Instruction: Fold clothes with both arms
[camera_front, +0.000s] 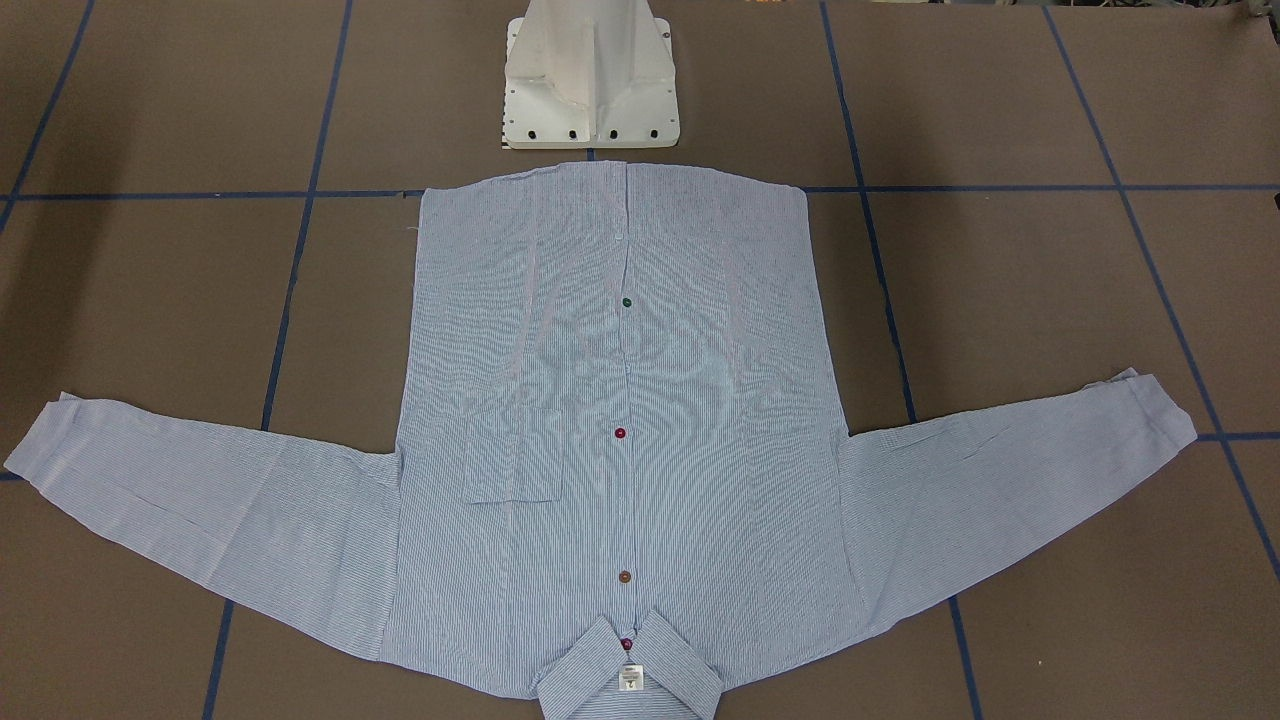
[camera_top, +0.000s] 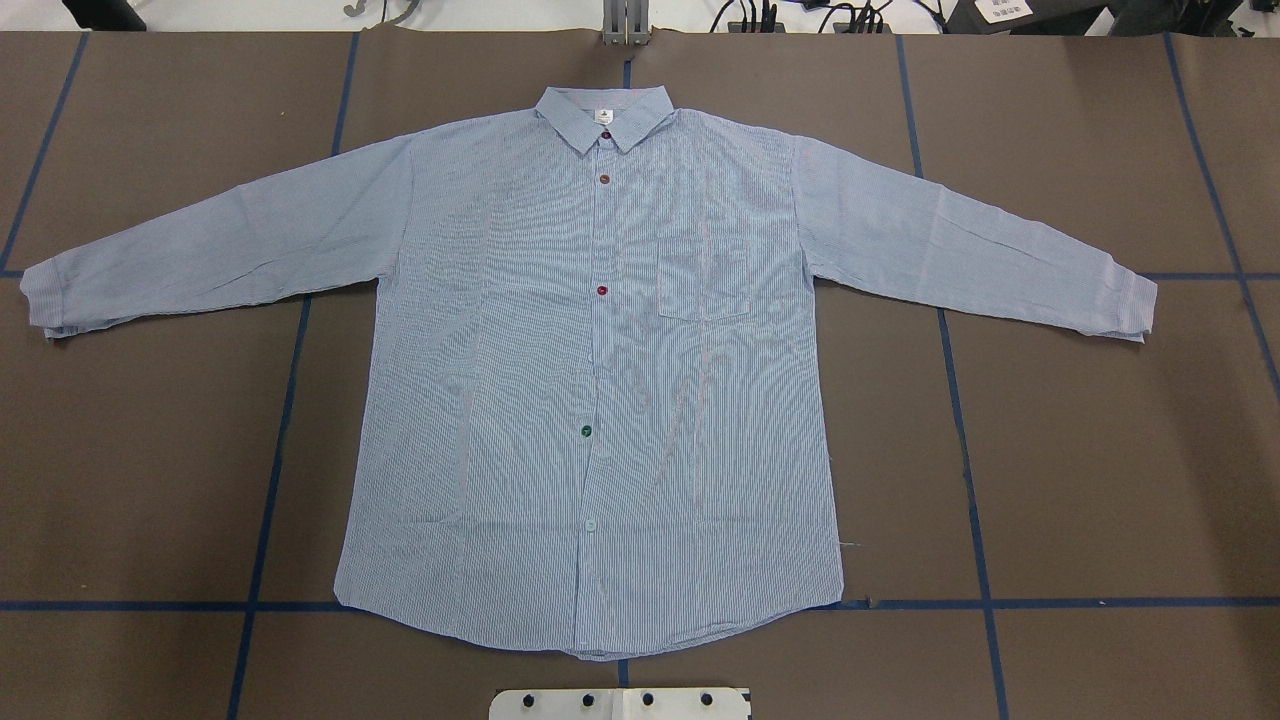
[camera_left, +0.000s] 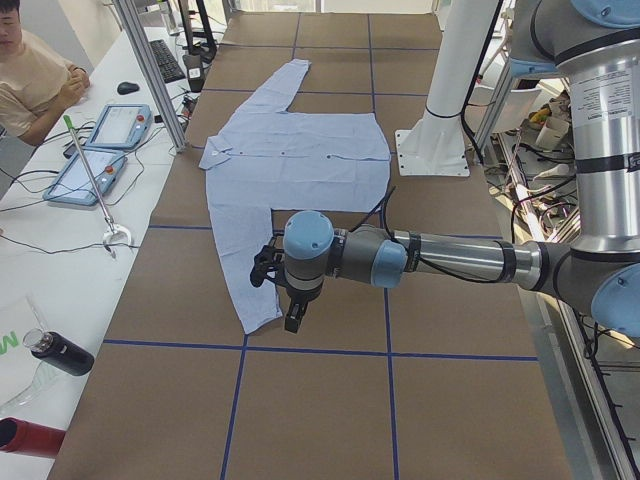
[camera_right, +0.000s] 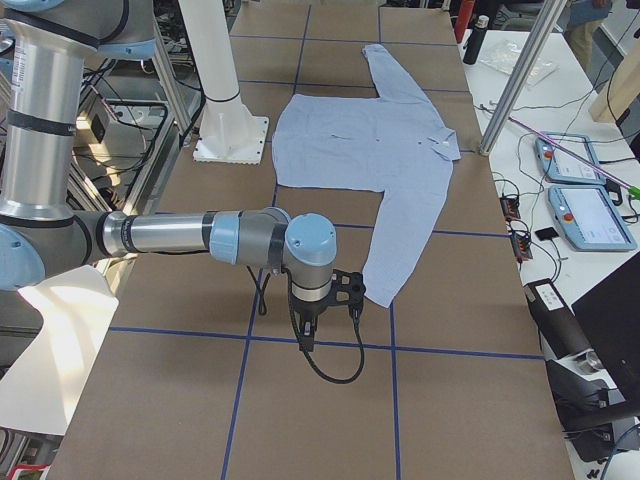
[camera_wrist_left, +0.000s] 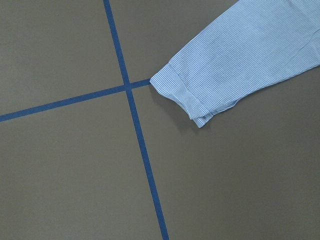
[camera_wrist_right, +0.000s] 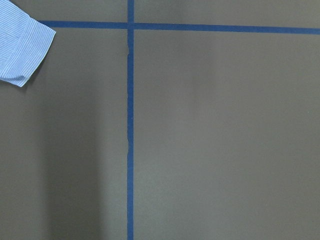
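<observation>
Plainly, no fold has been made yet: the shirt (camera_top: 590, 380) lies fully spread, front up and buttoned, flat on the brown surface (camera_top: 1100, 480). Its hem is just in front of the white pedestal base (camera_front: 590, 80) and its collar (camera_top: 565, 112) is at the side far from the robot. The left sleeve (camera_top: 220, 240) and the right sleeve (camera_top: 970, 245) stretch out sideways, each ending close to a crossing of the blue tape lines (camera_top: 980, 480). The whole job looks to be still ahead, probably sleeves and sides brought in, then the body doubled over. The left gripper (camera_left: 290, 315) hangs above the surface near the left cuff (camera_wrist_left: 182, 95), and the right gripper (camera_right: 306, 335) likewise hangs near the right cuff (camera_wrist_right: 22, 50). Both cuffs lie free in the wrist views, so neither gripper seems to hold cloth. How far either one is open cannot be told, since they show only from the side. The fabric is a fine light blue-and-white stripe, smooth apart from a few faint creases. It has a chest pocket (camera_top: 703, 280), a small white label (camera_top: 604, 118) inside the collar, and differently coloured buttons (camera_top: 602, 290) down the front.
</observation>
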